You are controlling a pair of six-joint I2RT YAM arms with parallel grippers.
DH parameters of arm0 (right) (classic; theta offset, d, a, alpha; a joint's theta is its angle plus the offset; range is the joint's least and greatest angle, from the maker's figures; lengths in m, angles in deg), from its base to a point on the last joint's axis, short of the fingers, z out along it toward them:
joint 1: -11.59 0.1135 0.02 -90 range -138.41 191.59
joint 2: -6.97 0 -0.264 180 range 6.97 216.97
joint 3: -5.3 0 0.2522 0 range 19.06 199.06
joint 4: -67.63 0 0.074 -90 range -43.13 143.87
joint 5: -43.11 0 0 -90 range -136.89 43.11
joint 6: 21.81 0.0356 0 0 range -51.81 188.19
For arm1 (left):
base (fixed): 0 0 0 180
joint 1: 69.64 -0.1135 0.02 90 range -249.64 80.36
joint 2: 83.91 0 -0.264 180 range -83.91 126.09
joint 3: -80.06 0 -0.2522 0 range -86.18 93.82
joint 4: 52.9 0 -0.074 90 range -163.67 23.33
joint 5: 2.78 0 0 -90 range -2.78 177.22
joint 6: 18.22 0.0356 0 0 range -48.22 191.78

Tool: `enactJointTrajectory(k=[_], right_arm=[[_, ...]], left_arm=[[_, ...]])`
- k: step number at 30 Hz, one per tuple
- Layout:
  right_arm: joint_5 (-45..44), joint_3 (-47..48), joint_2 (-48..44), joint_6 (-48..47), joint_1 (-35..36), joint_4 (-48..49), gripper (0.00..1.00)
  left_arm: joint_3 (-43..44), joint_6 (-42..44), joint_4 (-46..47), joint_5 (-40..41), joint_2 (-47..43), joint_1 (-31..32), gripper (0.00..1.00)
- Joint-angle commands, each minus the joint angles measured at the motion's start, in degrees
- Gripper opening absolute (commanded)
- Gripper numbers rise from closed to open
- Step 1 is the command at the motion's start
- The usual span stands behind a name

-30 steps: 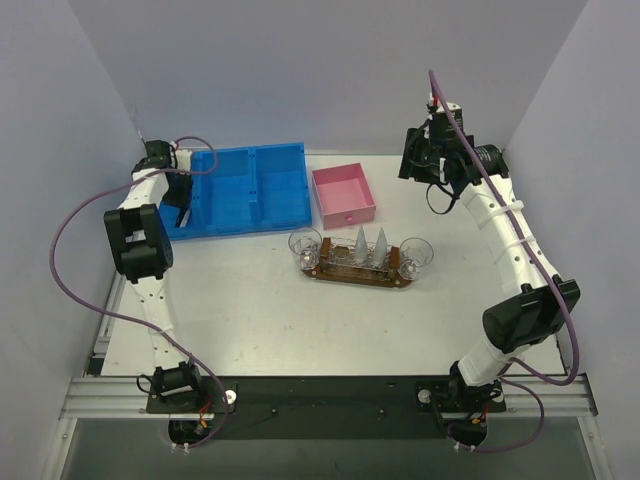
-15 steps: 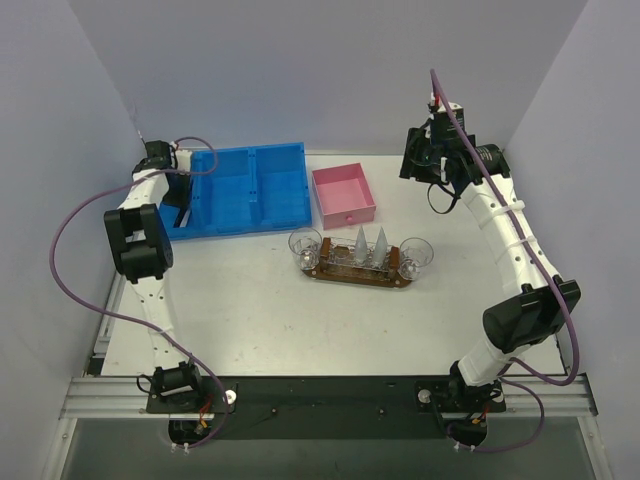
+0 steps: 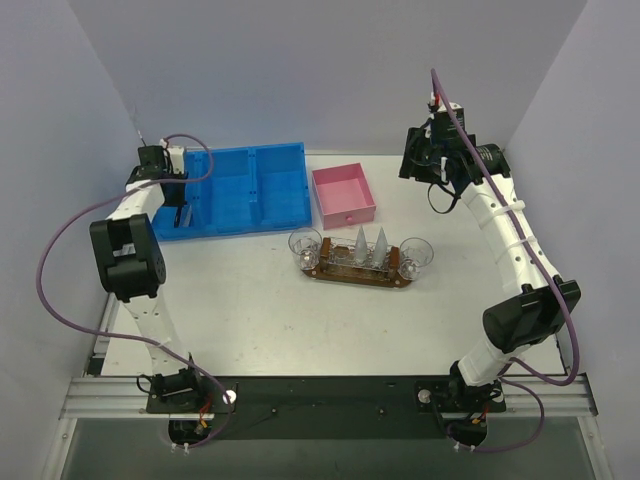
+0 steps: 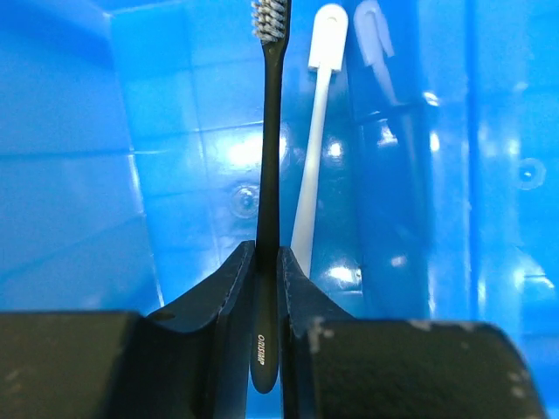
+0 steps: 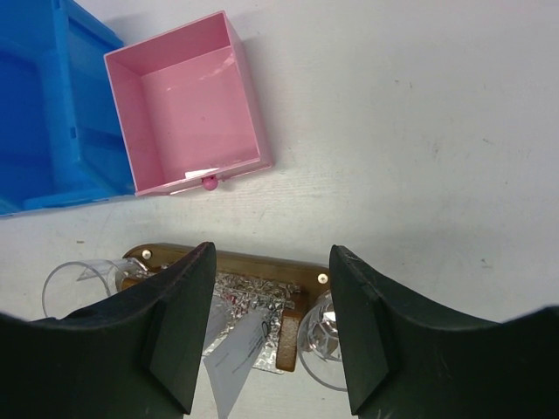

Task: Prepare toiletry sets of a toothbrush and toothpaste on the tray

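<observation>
In the left wrist view my left gripper [image 4: 265, 253] is shut on the handle of a black toothbrush [image 4: 271, 148], whose bristles point away over the floor of the blue bin [image 4: 87, 175]. A white toothbrush [image 4: 314, 148] lies beside it in the bin. The dark wooden tray [image 3: 358, 272] lies mid-table with two white toothpaste tubes [image 3: 360, 243] standing upright in its middle and a clear cup [image 3: 305, 244] at each end. My right gripper [image 5: 271, 251] is open and empty, high above the tray [image 5: 253, 266] at the back right.
The blue compartmented bin [image 3: 240, 185] stands at the back left, and my left gripper [image 3: 183, 212] is at its left end. A pink square box [image 3: 343, 195] sits open beside it. Crinkled foil [image 5: 253, 292] lies on the tray.
The left arm's elbow has swung left and toward the near edge, and its wrist has shifted at the bin's left end. The right arm has not moved.
</observation>
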Motion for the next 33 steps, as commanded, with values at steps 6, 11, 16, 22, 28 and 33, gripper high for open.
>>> enactJointTrajectory(k=[6, 11, 16, 22, 28, 33], right_arm=[[3.85, 1.92, 0.13, 1.86, -0.17, -0.40, 0.49], [7.01, 1.57, -0.66, 2.48, 0.27, -0.40, 0.50], [10.70, 1.22, -1.27, 4.32, 2.20, -0.40, 0.50], [17.64, 1.22, -1.71, 9.94, 4.58, -0.31, 0.50], [22.48, 1.30, -2.06, 13.90, 9.49, 0.21, 0.49], [23.89, 1.39, -3.55, 17.42, 12.39, 0.57, 0.50]], left_arm=[[-8.73, -1.16, 11.11, -0.62, -15.62, 0.31, 0.00], [-11.99, -3.53, 11.38, -1.58, -23.16, 1.10, 0.00], [-16.81, -7.22, 11.72, -3.52, -31.43, 2.85, 0.00], [-22.00, -10.48, 10.94, -7.02, -43.12, 9.97, 0.00], [-30.26, -17.60, 12.87, -12.84, -51.83, 26.39, 0.00], [-35.36, -18.92, 12.08, -12.84, -54.38, 36.51, 0.00]])
